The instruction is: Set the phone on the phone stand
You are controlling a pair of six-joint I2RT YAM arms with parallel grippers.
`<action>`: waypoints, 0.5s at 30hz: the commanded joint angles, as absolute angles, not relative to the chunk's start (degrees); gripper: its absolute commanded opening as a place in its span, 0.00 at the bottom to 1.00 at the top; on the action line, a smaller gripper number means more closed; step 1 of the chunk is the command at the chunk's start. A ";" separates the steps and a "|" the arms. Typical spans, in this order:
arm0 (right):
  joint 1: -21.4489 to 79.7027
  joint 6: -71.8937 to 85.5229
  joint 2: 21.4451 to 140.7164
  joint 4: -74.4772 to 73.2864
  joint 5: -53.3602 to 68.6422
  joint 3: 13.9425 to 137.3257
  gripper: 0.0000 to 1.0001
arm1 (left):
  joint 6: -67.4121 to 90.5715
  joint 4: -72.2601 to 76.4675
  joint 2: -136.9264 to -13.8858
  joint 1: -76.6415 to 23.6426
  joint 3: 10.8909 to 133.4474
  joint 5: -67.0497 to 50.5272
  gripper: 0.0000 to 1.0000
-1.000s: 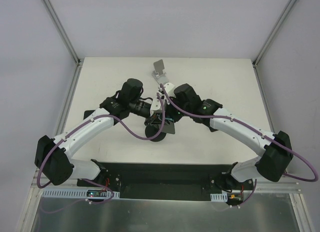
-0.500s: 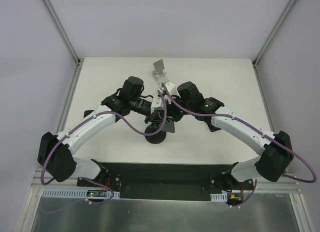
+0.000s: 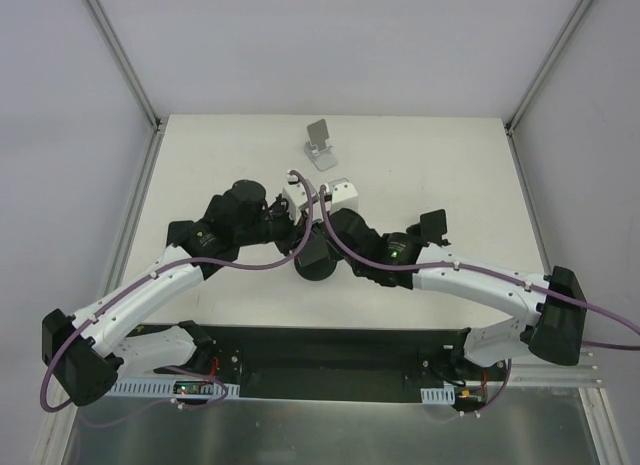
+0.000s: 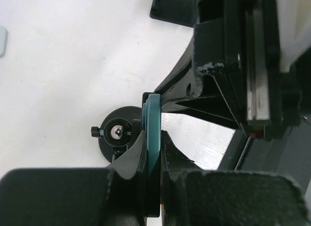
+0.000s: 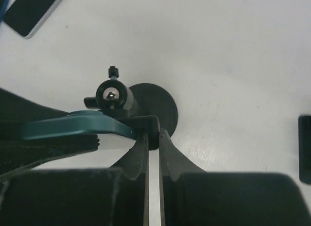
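Observation:
A teal phone is seen edge-on, clamped between the fingers of my left gripper. It also shows in the right wrist view. Beside it is a phone stand with a round black base, a ball joint and a black plate. My right gripper is shut on the thin plate edge, at its black lip. The phone touches that lip. In the top view both grippers meet over the black base, and the phone is hidden.
A small silver stand stands at the back middle. A black phone lies flat on the table and a dark object is at the right edge. Black items lie at the left and right.
Both arms have shifted over the table, their wrists turning. The grippers stay together over the black base.

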State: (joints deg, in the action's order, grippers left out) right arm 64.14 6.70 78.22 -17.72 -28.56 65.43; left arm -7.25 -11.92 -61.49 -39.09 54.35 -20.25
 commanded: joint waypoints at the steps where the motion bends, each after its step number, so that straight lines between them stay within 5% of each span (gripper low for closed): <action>1: 69.51 28.72 76.55 -24.86 -49.28 68.73 0.00 | -3.69 -6.95 -63.28 -39.11 53.52 8.50 0.00; 9: 84.78 42.29 74.98 -25.93 -59.75 70.22 0.00 | -4.13 5.01 -67.75 -41.13 50.71 12.75 0.00; 15: 89.12 33.60 66.29 -18.92 -53.38 59.63 0.54 | -4.74 3.44 -67.15 -41.40 50.10 5.72 0.00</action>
State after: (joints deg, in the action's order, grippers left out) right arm 84.64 34.39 76.82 -29.19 -57.71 64.71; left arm -0.95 0.01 -65.45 -44.60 51.40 -9.65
